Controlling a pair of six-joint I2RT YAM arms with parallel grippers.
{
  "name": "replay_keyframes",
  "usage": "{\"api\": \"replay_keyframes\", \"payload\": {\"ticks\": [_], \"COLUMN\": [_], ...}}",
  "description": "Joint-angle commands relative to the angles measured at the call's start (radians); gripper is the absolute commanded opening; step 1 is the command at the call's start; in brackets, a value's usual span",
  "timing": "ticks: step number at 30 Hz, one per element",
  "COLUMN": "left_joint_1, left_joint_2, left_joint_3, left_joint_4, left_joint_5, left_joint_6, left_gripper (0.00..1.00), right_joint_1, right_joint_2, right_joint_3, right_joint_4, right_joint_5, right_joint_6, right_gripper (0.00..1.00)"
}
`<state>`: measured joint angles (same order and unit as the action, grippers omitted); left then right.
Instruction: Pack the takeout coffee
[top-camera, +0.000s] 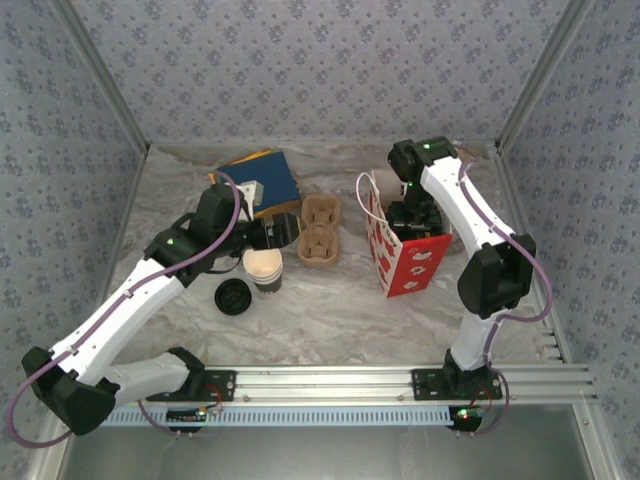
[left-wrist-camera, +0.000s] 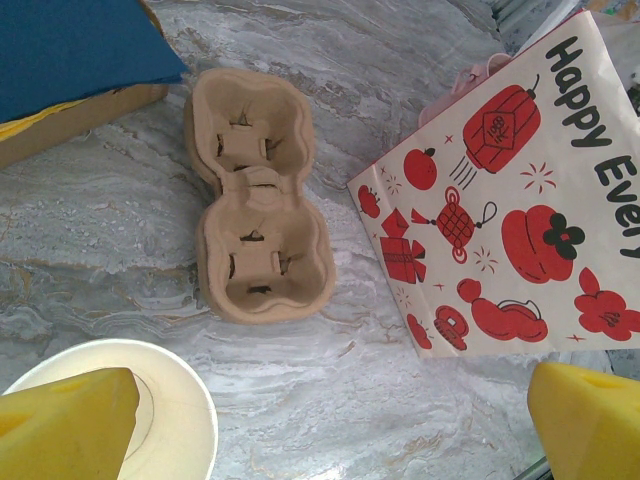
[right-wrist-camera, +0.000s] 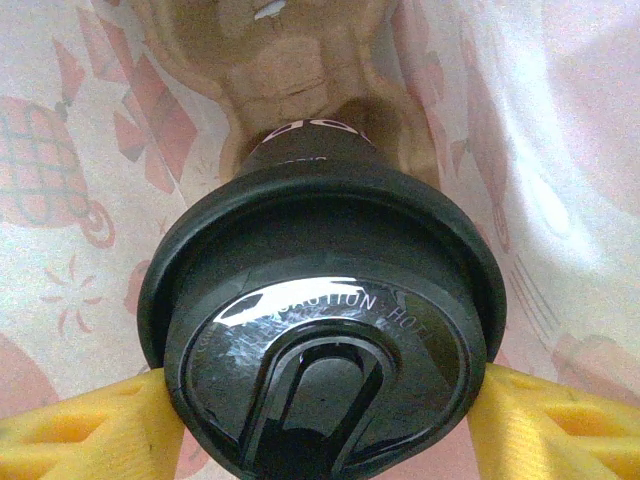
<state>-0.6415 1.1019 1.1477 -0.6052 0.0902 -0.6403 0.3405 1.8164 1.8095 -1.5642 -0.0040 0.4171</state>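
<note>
The takeout coffee (right-wrist-camera: 320, 330) shows from above as a glossy black lid on a dark cup. My right gripper (right-wrist-camera: 325, 425) is shut on it, its yellow pads (right-wrist-camera: 90, 430) pressed against both sides of the lid rim. Cup and gripper are down inside the red-and-white paper bag (top-camera: 415, 262), where the right gripper (top-camera: 410, 218) reaches in from above. A brown pulp holder (right-wrist-camera: 300, 70) lies below the cup in the bag. My left gripper (left-wrist-camera: 330, 430) hangs open over the table beside a lidless paper cup (left-wrist-camera: 160, 410), holding nothing.
An empty two-cup pulp carrier (top-camera: 319, 232) lies mid-table between the arms. The lidless cup stack (top-camera: 264, 268) and a loose black lid (top-camera: 233, 296) sit at front left. A blue box (top-camera: 262, 178) lies at the back left. The bag's printed wall (left-wrist-camera: 520, 200) stands right of the carrier.
</note>
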Motion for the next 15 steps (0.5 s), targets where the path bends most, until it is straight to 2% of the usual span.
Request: {"api": "replay_keyframes", "payload": {"ticks": [1, 15], "left_joint_1": [0.004, 0.004], "left_joint_2": [-0.007, -0.011], "left_joint_3": [0.011, 0.008], "left_joint_4": [0.008, 0.006], "left_joint_5": [0.008, 0.006], "left_joint_6": [-0.005, -0.009], "left_gripper": [1.0, 1.0], "right_joint_1": [-0.004, -0.003], "right_joint_2": [0.009, -0.002], "right_joint_3": [-0.012, -0.012], "right_joint_4": [-0.008, -0.015], "right_joint_5": [0.01, 0.012], "right_joint_6": [-0.012, -0.012], "right_gripper": [0.72, 0.72]}}
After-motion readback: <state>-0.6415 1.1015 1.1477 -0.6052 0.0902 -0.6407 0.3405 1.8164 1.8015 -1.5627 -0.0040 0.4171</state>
